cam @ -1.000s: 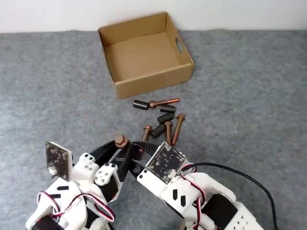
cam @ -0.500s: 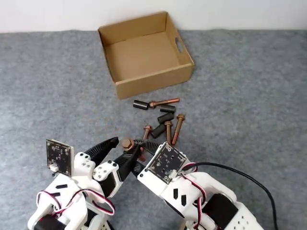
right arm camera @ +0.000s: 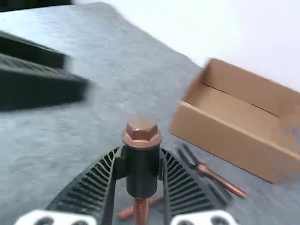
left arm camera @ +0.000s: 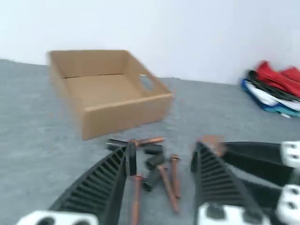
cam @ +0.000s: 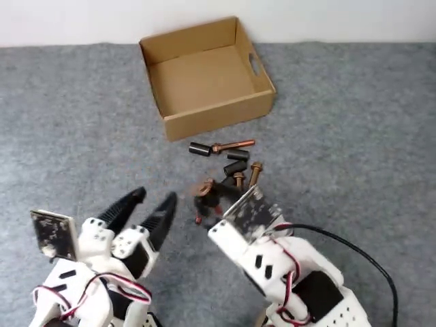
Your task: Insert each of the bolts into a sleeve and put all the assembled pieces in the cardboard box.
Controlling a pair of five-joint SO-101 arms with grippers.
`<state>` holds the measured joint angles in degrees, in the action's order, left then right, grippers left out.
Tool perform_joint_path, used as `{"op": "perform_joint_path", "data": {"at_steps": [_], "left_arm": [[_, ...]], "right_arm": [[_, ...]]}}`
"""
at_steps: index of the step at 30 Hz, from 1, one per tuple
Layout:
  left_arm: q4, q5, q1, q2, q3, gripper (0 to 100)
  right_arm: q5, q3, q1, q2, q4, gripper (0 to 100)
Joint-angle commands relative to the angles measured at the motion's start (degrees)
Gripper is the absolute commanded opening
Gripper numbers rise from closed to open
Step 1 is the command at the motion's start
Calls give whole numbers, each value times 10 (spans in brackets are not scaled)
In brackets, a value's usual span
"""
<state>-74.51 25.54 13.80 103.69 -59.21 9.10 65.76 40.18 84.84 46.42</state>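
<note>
My right gripper point(right arm camera: 140, 176) is shut on a black sleeve point(right arm camera: 141, 168) with a copper bolt point(right arm camera: 141, 132) standing through it, head up. In the high view this assembled piece point(cam: 204, 189) hangs just short of the loose pile. My left gripper point(cam: 151, 199) stands open to its left, apart from it, with nothing between its fingers point(left arm camera: 110, 180). The cardboard box point(cam: 204, 75) stands at the back, with nothing visible inside. Before it lie a bolt point(cam: 234, 144) next to a sleeve point(cam: 199, 149), more sleeves point(cam: 236, 166) and bolts point(cam: 255, 170).
Grey carpet covers the table up to a white wall at the back. A heap of red, white and blue cloth point(left arm camera: 276, 89) lies far off beside the wall. The right arm's black cable point(cam: 354, 255) runs over the carpet at the right.
My left gripper has opened, let go of the piece and drawn back to the left. The right gripper has carried the sleeved bolt away, toward the pile and the box.
</note>
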Motion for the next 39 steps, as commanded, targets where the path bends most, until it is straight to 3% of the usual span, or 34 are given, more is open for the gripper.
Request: {"op": "perform_joint_path", "data": {"at_steps": [1, 4, 11, 17, 26, 34, 39], "left_arm": [[0, -61, -82, 1, 0, 24], [2, -125, -149, 2, -40, 17], [6, -219, -244, 2, -167, 4], [23, -243, -247, 2, -257, 5], [56, -241, -249, 2, -367, 5], [46, -240, -247, -2, -372, 5], [34, -240, -247, 2, -372, 5]], "right_arm": [[-43, -42, -83, -6, -11, 8], [-128, -66, -145, -47, -4, 8], [-144, -228, -199, -256, 28, 8], [-142, -380, -214, -454, 15, 8], [-127, -604, -230, -735, -121, 8], [-115, -782, -229, -967, -247, 8], [-115, -890, -229, -1103, -274, 8]]}}
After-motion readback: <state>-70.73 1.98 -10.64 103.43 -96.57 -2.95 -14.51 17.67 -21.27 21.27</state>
